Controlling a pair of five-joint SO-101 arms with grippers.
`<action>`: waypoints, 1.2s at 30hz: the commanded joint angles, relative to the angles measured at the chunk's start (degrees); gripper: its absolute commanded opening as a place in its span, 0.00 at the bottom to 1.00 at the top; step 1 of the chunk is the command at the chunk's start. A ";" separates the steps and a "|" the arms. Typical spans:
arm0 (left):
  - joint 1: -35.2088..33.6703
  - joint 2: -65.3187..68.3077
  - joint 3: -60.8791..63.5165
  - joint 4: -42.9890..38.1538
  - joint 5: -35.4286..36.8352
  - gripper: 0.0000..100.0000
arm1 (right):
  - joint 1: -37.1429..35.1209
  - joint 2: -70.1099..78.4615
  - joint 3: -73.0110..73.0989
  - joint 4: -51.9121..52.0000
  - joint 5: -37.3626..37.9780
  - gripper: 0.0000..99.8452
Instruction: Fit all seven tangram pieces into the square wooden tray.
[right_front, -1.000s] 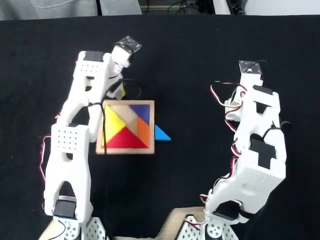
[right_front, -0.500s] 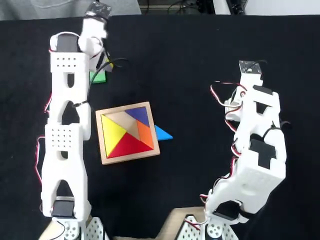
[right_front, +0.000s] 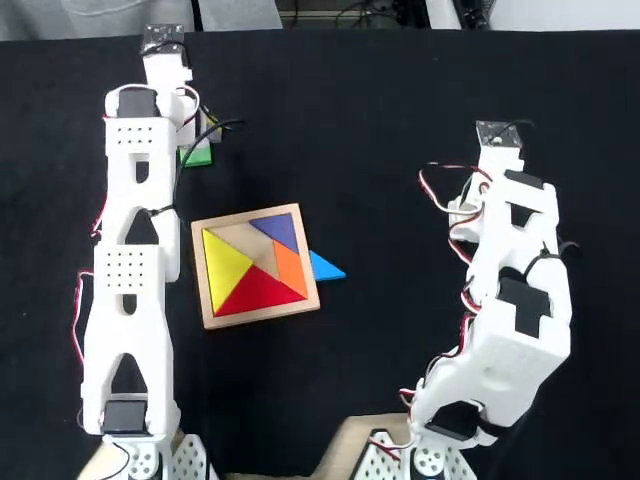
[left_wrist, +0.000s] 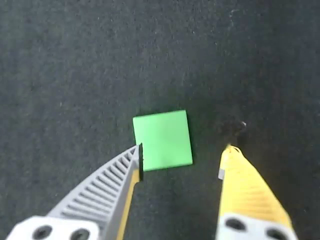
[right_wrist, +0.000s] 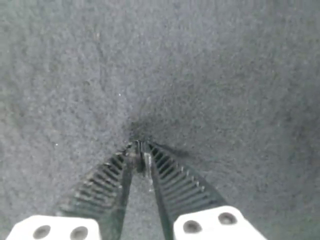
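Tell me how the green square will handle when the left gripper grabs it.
The green square looks like a stiff, flat tile, so it probably won't bend. Lying flat on the cloth, it should not roll. Its thin edges may slip from the open left gripper.

Black cloth-covered table (right_front: 380, 110), cables (right_front: 352, 12) beyond it.

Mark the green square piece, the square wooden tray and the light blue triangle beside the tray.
green square piece (left_wrist: 163, 140), left wrist view, middle of its top face.
square wooden tray (right_front: 262, 314), high view, rim on the arm bases' side.
light blue triangle (right_front: 324, 267), high view, middle of its visible face.
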 joint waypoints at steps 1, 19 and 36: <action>1.36 0.70 -2.95 -3.78 0.35 0.26 | -1.93 -3.03 0.31 -1.41 0.35 0.01; -2.15 2.11 10.51 -14.77 6.68 0.17 | -2.02 -3.03 0.75 -1.41 0.35 0.01; -2.24 2.02 3.82 9.32 -4.22 0.18 | -2.11 -3.03 0.75 -1.41 0.35 0.01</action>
